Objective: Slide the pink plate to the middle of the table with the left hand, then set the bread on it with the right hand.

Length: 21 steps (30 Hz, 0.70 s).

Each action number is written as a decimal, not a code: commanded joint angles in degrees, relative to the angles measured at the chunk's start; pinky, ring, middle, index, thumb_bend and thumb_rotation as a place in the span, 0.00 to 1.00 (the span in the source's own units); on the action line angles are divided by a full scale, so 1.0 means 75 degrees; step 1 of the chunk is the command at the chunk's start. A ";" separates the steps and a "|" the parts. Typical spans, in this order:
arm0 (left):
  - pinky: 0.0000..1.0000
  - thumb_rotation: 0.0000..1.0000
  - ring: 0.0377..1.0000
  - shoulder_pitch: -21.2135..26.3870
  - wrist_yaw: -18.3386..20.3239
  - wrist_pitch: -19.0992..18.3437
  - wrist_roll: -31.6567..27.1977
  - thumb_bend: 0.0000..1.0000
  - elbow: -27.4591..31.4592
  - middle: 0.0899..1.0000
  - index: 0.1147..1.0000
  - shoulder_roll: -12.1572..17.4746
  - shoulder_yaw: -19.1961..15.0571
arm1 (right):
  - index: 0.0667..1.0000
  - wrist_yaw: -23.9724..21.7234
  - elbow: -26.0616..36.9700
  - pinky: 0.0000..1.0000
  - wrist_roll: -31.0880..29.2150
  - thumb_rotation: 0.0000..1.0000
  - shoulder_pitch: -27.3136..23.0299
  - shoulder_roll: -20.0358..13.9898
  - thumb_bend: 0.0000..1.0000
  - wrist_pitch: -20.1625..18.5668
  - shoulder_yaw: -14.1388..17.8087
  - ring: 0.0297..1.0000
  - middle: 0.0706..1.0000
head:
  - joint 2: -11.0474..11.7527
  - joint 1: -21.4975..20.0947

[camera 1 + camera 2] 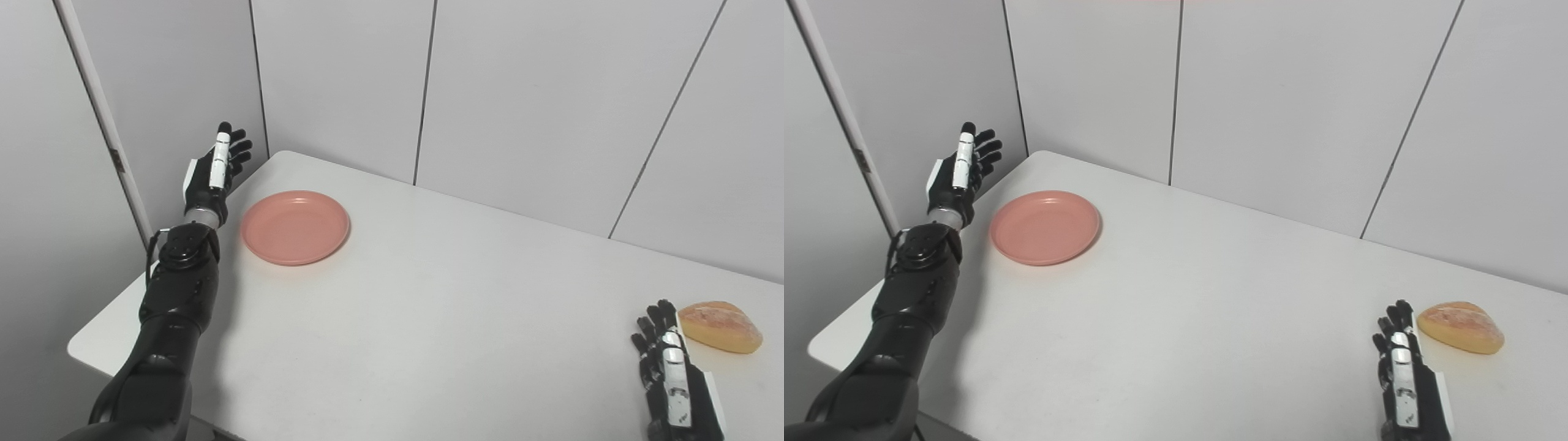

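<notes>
Left hand: left hand (211, 177) raised just beside the pink plate's left rim, fingers spread and straight, holding nothing.
Pink plate: pink plate (295, 226) lies flat near the table's (429, 306) far left corner, well left of its middle, not touched.
Right hand: right hand (674, 373) empty, fingers apart, far right of the plate, just beside the bread.
Bread: bread (721, 326) sits near the table's right edge, well apart from the plate.
Handling: plate looks light, stiff and smooth; likely slides easily when pushed at its left rim. Bread seems light and soft; grip its sides gently.
Count: one plate, one bread, two hands.
</notes>
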<state>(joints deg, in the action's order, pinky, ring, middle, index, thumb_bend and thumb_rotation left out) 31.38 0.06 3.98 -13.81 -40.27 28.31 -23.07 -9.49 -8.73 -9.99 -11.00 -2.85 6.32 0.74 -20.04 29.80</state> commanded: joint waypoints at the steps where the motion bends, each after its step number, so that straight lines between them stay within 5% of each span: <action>1: 0.89 1.00 0.84 0.0502 0.0005 0.0326 0.0011 0.61 0.0049 0.80 0.76 0.0274 0.0035 | 1.00 -0.0062 0.0138 1.00 -0.0041 0.92 -0.0052 -0.0038 0.43 0.0038 0.0011 1.00 1.00 | -0.0012 0.0000; 21: 0.87 1.00 0.81 0.0686 0.0166 0.1213 -0.0117 0.63 -0.1596 0.79 0.76 -0.0026 0.0181 | 1.00 -0.0032 0.0458 1.00 -0.0043 0.92 0.0032 -0.0107 0.44 -0.0228 -0.0032 1.00 1.00 | -0.0081 0.0003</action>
<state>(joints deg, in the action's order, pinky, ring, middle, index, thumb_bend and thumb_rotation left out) 33.06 0.71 10.37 -13.88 -52.75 26.96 -21.63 -9.43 -7.13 -10.12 -9.95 -3.46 4.92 0.54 -20.57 29.88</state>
